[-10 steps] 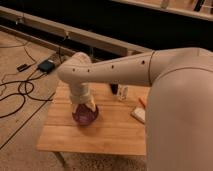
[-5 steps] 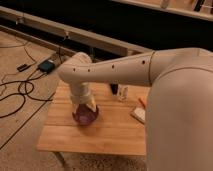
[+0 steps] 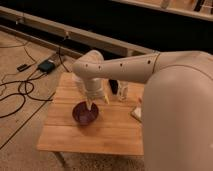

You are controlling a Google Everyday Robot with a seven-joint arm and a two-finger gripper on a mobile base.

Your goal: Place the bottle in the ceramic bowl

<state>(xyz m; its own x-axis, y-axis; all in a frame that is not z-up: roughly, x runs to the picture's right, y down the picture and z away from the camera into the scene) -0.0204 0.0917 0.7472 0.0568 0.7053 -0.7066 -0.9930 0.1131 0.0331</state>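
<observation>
The dark purple ceramic bowl (image 3: 84, 114) sits on the wooden table (image 3: 112, 132), left of its middle. My gripper (image 3: 97, 102) hangs just above the bowl's far rim, pointing down, its two pale fingertips (image 3: 89, 104) spread apart with a clear plastic cup held between them. The bottle (image 3: 123, 92), small and whitish, stands upright on the table to the right of the gripper, close behind my forearm and apart from the fingers.
A dark object (image 3: 114, 86) stands beside the bottle, partly hidden by my arm. A flat pale item (image 3: 137, 113) lies at the table's right, against my arm's bulk. Cables (image 3: 20, 95) and a small black box (image 3: 47, 65) lie on the floor to the left.
</observation>
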